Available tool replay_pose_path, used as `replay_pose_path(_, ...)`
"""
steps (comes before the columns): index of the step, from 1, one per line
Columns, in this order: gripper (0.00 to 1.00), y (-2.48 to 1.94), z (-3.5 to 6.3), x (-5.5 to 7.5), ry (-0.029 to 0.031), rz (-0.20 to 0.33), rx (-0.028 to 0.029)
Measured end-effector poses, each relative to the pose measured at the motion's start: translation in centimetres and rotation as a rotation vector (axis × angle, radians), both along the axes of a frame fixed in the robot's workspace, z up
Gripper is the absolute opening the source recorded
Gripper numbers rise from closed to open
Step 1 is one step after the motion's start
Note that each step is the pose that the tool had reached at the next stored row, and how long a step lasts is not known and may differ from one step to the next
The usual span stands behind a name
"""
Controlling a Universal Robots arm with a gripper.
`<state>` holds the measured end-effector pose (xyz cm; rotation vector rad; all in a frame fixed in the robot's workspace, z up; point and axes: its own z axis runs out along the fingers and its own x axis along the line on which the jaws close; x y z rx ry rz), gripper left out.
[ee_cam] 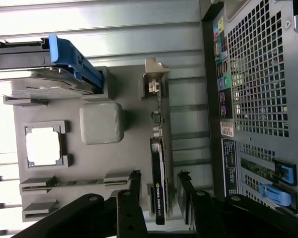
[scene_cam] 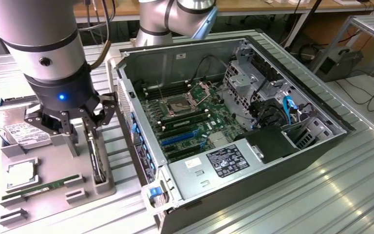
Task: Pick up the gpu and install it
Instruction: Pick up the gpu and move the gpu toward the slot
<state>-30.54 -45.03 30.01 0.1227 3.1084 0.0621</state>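
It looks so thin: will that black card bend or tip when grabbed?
Likely stiff: the gpu is a flat slab with a metal bracket. Standing edge-on in its slotted holder, it could tilt if gripped off-centre.

Narrow gaps beside gpu (ee_cam: 158,183); case wall (ee_cam: 258,74) close

Open computer case (scene_cam: 174,61) lies on slatted table (scene_cam: 317,195); beside it, grey tray (scene_cam: 56,163) holds hard drive (scene_cam: 18,130), processor (scene_cam: 20,176), memory stick (scene_cam: 44,187).
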Motion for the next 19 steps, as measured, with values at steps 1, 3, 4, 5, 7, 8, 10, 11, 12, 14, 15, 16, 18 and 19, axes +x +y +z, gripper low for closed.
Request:
replay_pose_path(1,0.42,-0.01,-0.18,0.0,0.0001,0.000,-0.0001)
replay_pose_path(3,0.42,-0.04,-0.63,0.0,0.0001,0.000,-0.0002)
replay_pose_path(4,0.42,-0.06,-0.85,0.0,0.0000,0.000,-0.0001)
replay_pose_path(5,0.42,-0.07,-1.03,0.0,0.0000,0.000,0.0000)
replay_pose_path(7,0.42,-0.10,-1.40,0.0,0.0000,0.000,-0.0001)
replay_pose_path(8,0.42,-0.12,-1.61,0.0,0.0000,0.000,-0.0002)
replay_pose_path(10,0.42,-0.15,-1.96,0.0,-0.0002,0.000,-0.0002)
replay_pose_path(11,0.42,-0.16,-2.14,0.0,-0.0004,0.000,-0.0001)
replay_pose_path(12,0.42,-0.17,-2.33,0.0,-0.0005,0.000,-0.0001)
replay_pose_path(14,0.42,-0.18,-2.69,0.0,-0.0007,0.000,-0.0001)
replay_pose_path(15,0.42,-0.18,-2.87,0.0,-0.0007,0.000,0.0000)
replay_pose_path(16,0.42,-0.18,-3.03,0.0,-0.0006,0.000,0.0001)
replay_pose_path(18,0.42,-0.18,-3.45,0.0,-0.0007,-0.001,0.0009)
replay_pose_path(19,0.42,-0.17,-3.62,0.0,-0.0007,-0.002,0.0010)
